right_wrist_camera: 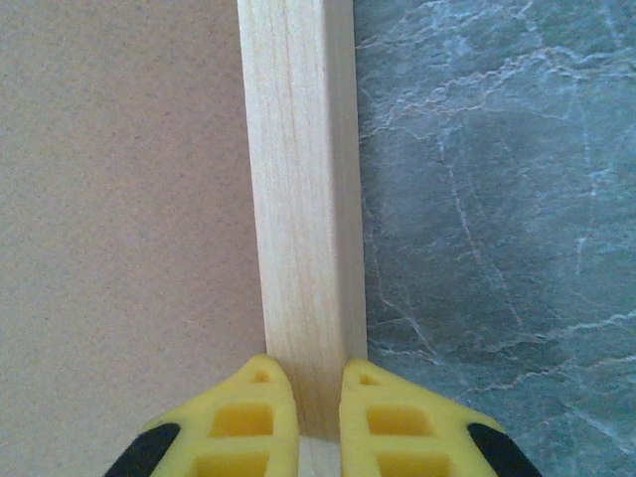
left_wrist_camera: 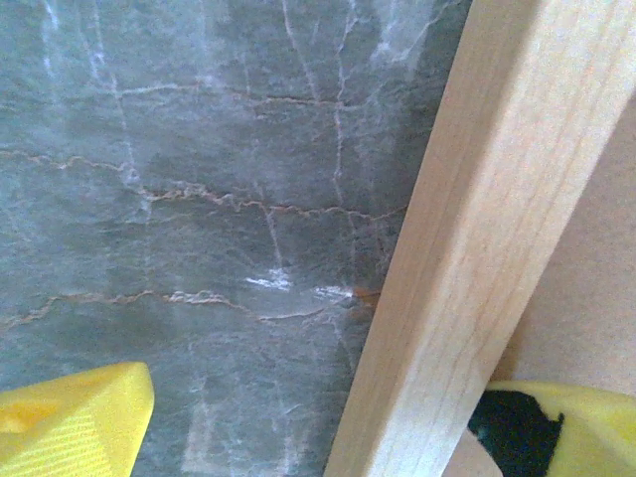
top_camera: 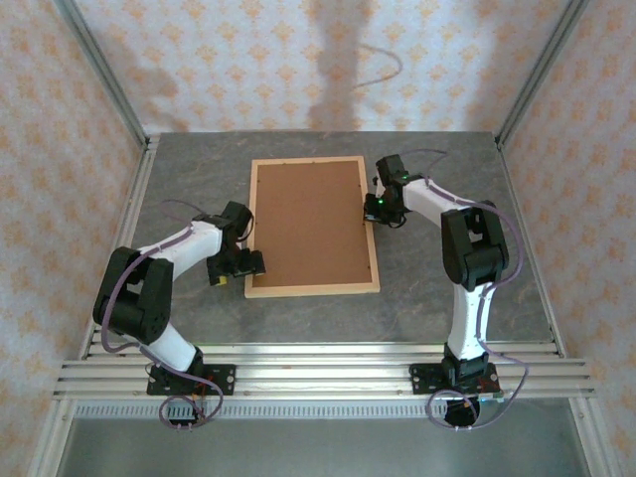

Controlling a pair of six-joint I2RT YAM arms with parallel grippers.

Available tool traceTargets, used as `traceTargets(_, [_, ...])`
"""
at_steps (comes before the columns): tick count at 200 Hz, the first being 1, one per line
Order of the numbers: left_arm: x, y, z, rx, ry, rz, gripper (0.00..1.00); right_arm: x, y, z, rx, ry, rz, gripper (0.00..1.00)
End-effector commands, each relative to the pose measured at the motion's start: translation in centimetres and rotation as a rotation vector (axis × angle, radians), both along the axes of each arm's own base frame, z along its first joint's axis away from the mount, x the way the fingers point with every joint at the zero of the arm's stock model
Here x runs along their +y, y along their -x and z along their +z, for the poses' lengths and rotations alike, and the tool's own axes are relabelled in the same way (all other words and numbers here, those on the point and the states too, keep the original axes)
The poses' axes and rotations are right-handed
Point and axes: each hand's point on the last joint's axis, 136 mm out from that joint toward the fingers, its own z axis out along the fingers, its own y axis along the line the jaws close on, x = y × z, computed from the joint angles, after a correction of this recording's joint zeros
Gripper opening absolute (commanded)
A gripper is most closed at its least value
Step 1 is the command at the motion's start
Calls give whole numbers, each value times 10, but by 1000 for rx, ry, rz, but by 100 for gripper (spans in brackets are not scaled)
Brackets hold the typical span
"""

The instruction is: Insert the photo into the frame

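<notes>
Right, the large rectangular light natural-wood picture frame [top_camera: 313, 289] lies flat mid-table on the grey marbled tabletop [top_camera: 189, 179], long sides running away from the arm bases; a brown fibreboard backing panel [top_camera: 310, 224] fills its opening, facing up. We see the left gripper [top_camera: 245, 268] low at the frame's left rail, close to the near-left corner; in the left wrist view its jaws stand wide apart and straddle that rail, one yellow finger [left_wrist_camera: 70, 422] over bare tabletop with a clear gap to the wood, the other over the backing panel; nothing is gripped. The right gripper [top_camera: 376, 211] sits at the right rail, roughly halfway along; in the right wrist view its two yellow fingertips [right_wrist_camera: 260, 407] are drawn almost together, sitting above the rail with only a narrow slit between them, narrower than the rail itself; we see nothing pinched in that slit; whether the tips actually touch the wood we cannot tell.
</notes>
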Motion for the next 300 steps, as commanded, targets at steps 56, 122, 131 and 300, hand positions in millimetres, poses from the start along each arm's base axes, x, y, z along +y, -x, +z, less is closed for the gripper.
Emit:
traceTargets(56, [6,-45,61,-186,-61,-38,94,-10,6,29,-17,-15,-41,21])
traceTargets(122, [1,-72,53,-378,123,172,96,-22,20,45,-32,4,-63,51])
traceTargets(131, [-3,-75,51,-396,162,194,96,-22,26,46,-29,-2,-62,56])
traceTargets(300, [-35,-96,5,-415,345,198,95,28,149,8,163,-22,35,77])
